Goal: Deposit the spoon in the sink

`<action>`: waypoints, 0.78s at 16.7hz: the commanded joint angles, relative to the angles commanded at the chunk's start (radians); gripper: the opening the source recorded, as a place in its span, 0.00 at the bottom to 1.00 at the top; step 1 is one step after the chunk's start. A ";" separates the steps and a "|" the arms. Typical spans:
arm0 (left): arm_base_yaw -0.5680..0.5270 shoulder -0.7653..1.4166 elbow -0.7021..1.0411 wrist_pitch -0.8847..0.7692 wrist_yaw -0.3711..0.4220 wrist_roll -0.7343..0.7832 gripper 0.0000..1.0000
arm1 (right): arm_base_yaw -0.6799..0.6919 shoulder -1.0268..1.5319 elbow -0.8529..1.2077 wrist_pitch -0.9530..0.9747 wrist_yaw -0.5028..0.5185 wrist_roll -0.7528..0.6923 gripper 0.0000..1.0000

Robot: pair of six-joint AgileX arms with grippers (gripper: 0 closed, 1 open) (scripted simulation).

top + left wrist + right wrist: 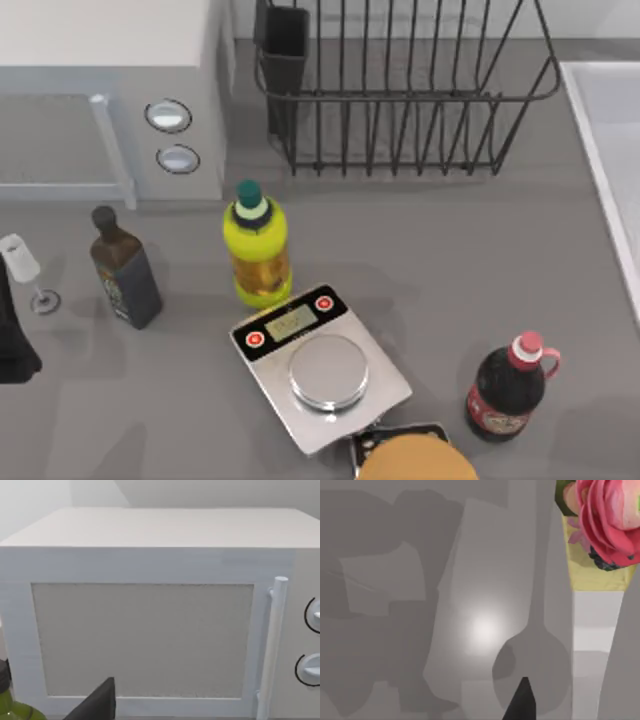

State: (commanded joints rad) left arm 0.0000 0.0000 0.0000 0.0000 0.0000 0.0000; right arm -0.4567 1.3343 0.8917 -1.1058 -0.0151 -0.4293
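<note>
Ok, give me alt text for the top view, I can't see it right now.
From above: a grey counter with a silver kitchen scale near the front, a yellow-green bottle just behind it, a dark bottle at left and a dark red-capped bottle at right. Behind are a white microwave and black dish rack; the sink sits at the right edge.

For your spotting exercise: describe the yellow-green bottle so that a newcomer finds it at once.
Start at the big white microwave at the table's back left. Just in front of its two round dials stands the yellow-green plastic bottle, behind the silver kitchen scale. It alone has a dark green cap.
</note>
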 joint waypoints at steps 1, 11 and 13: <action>0.000 0.000 0.000 0.000 0.000 0.000 1.00 | 0.000 -0.011 0.014 -0.017 0.000 0.000 0.00; 0.000 0.000 0.000 0.000 0.000 0.000 1.00 | 0.023 0.128 0.174 -0.083 0.003 0.028 0.00; 0.000 0.000 0.000 0.000 0.000 0.000 1.00 | 0.043 0.242 0.311 -0.132 0.005 0.048 0.00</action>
State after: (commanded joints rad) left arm 0.0000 0.0000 0.0000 0.0000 0.0000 0.0000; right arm -0.4141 1.5764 1.2025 -1.2376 -0.0098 -0.3816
